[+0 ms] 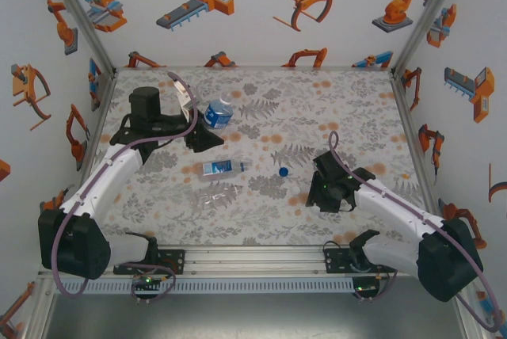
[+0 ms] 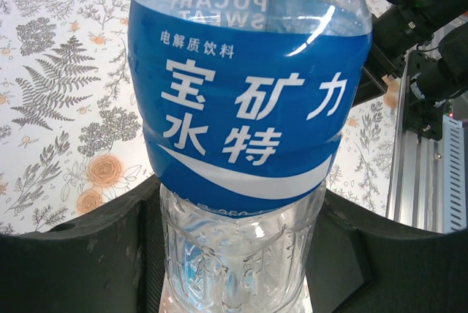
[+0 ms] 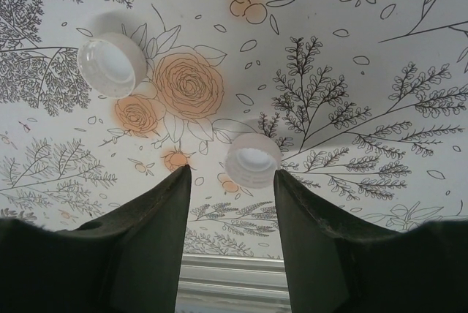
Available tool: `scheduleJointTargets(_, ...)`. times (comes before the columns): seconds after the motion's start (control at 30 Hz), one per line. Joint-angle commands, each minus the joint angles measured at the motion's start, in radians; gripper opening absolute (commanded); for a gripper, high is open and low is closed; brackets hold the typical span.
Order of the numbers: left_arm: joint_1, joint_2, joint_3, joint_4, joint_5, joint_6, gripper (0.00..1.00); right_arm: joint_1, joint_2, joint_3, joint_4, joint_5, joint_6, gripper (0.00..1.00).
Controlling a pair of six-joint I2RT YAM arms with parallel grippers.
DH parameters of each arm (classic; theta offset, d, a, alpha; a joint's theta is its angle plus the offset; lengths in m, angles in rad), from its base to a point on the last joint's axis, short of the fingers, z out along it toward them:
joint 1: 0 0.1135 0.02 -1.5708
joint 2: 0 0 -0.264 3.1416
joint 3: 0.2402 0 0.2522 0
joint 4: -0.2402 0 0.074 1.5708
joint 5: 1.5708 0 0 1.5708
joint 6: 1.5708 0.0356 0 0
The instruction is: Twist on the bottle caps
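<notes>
My left gripper (image 2: 238,207) is shut on a clear bottle (image 2: 248,108) with a blue-and-white label band, its black jaws pressing the ribbed clear part below the label. From above, that bottle (image 1: 218,113) is held at the back left by the left gripper (image 1: 204,129). Two more bottles lie on the mat: a labelled one (image 1: 222,167) and a clear one (image 1: 220,195). A blue cap (image 1: 283,171) lies to their right. My right gripper (image 3: 230,174) stands open, low over the mat. A white cap (image 3: 253,160) lies just ahead of its tips, close to the right finger. Another white cap (image 3: 112,63) lies further away on the left.
The floral printed mat (image 1: 317,109) covers the table. An aluminium rail (image 1: 253,256) runs along the near edge, and white walls with orange robot pictures close in the sides and back. The right gripper (image 1: 326,188) hangs over the mat's right front part.
</notes>
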Motion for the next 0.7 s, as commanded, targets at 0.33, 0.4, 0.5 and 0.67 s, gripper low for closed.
scheduleJointTargets(0.33,-0.011,0.011,0.008,-0.014,0.01,0.008,0.0,0.007,0.013,-0.024,-0.003,0.012,0.015,0.48)
scheduleJointTargets(0.4,-0.011,0.011,0.009,-0.015,0.011,0.009,0.0,0.007,0.015,-0.03,0.001,0.013,0.015,0.48)
scheduleJointTargets(0.5,-0.012,0.012,0.009,-0.019,0.01,0.011,0.0,0.007,0.019,-0.041,0.011,0.011,0.016,0.48)
scheduleJointTargets(0.67,-0.013,0.013,0.01,-0.023,0.01,0.015,0.0,0.007,0.016,-0.033,0.001,0.015,0.019,0.48)
